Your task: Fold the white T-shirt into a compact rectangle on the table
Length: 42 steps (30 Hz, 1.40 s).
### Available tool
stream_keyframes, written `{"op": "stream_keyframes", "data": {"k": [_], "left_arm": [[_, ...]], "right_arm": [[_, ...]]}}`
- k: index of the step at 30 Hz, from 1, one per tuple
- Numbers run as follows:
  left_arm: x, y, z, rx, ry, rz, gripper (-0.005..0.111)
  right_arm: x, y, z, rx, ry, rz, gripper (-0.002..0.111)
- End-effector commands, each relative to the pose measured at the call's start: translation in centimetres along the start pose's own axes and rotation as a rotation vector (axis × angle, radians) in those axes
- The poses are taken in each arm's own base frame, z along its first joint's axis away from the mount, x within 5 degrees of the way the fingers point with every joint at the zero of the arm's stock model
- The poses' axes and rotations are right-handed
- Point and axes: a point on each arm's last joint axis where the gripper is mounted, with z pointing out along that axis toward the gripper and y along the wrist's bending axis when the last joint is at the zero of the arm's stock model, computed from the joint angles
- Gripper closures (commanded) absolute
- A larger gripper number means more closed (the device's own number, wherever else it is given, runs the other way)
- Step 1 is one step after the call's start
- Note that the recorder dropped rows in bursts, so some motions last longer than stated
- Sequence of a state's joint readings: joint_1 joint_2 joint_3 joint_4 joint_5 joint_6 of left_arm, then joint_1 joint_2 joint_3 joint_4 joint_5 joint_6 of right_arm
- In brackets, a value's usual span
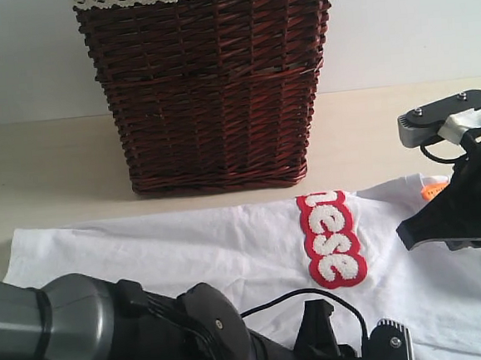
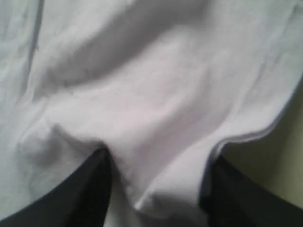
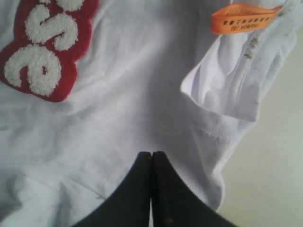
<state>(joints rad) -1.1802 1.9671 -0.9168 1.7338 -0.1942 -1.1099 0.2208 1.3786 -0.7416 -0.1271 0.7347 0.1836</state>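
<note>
Where the white T-shirt (image 1: 188,251) lies: flat on the table (image 1: 39,162), just in front of the wicker basket (image 1: 208,91) and apart from it.
Long axis: runs side to side across the exterior view. The near edge passes under the left arm.
Left gripper (image 2: 156,158): low at the near edge and right of the middle. Its jaws are spread, with a hemmed edge of cloth bunched between them. I cannot tell whether they press on it.
Red lettering (image 1: 335,237): only "ese" shows, running from far to near between the two grippers.
Right gripper (image 3: 151,153): fingers pressed together with nothing between them, over the right end beside a turned-back sleeve (image 3: 227,85) and an orange tag (image 3: 241,19).
Relation for the next move: the left gripper is nearer a graspable edge, so a fold would probably carry that near edge away toward the basket.
</note>
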Motion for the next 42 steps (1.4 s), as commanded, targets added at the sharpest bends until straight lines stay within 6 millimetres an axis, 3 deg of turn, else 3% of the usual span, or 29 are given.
{"op": "stream_keyframes", "data": {"k": [1, 2, 8, 14, 21, 27, 29, 31, 32, 34, 36, 40, 42], "left_arm": [[0.2, 0.1, 0.8, -0.017, 0.028, 0.002, 0.092], [0.1, 0.2, 0.8, -0.020, 0.023, -0.016, 0.104], [-1.2, 0.8, -0.3, -0.045, -0.025, -0.056, 0.107], [-3.4, 2.6, -5.1, -0.122, -0.152, -0.079, 0.107], [-2.9, 8.5, -7.8, -0.155, -0.267, -0.268, 0.107], [-1.6, 13.9, -7.2, -0.176, -0.362, -0.482, 0.107], [-0.8, 15.3, -6.2, -0.184, -0.371, -0.544, 0.101], [0.0, 16.2, -5.5, -0.200, -0.357, -0.572, 0.086], [0.9, 16.8, -4.9, -0.226, -0.334, -0.600, 0.064], [2.0, 17.5, -4.5, -0.269, -0.307, -0.683, 0.031], [2.8, 18.1, -4.5, -0.343, -0.276, -0.806, 0.032], [2.9, 18.0, -4.5, -0.354, -0.250, -0.756, 0.052], [2.6, 17.9, -4.8, -0.336, -0.256, -0.727, 0.055]], "right_arm": [[0.0, -0.1, 0.0, 0.000, -0.008, -0.003, 0.108], [0.0, -0.1, 0.0, 0.000, -0.008, -0.003, 0.108], [0.0, -0.2, -0.1, 0.011, -0.014, -0.013, 0.108], [-0.5, -2.1, -0.9, 0.203, -0.111, 0.091, 0.108], [0.0, -1.9, -1.6, 0.171, -0.100, 0.142, 0.108], [0.5, -1.3, -1.5, 0.108, -0.041, 0.129, 0.108], [0.5, -1.2, -1.5, 0.097, -0.033, 0.126, 0.108], [0.6, -1.3, -1.5, 0.100, -0.030, 0.125, 0.108], [0.6, -1.3, -1.5, 0.103, -0.025, 0.121, 0.108], [0.6, -1.3, -1.5, 0.103, -0.022, 0.117, 0.108], [0.6, -1.3, -1.5, 0.102, -0.026, 0.110, 0.108], [1.0, -0.6, -1.5, 0.033, 0.021, 0.063, 0.108], [1.6, 0.1, -1.5, -0.050, 0.093, -0.019, 0.108]]}}
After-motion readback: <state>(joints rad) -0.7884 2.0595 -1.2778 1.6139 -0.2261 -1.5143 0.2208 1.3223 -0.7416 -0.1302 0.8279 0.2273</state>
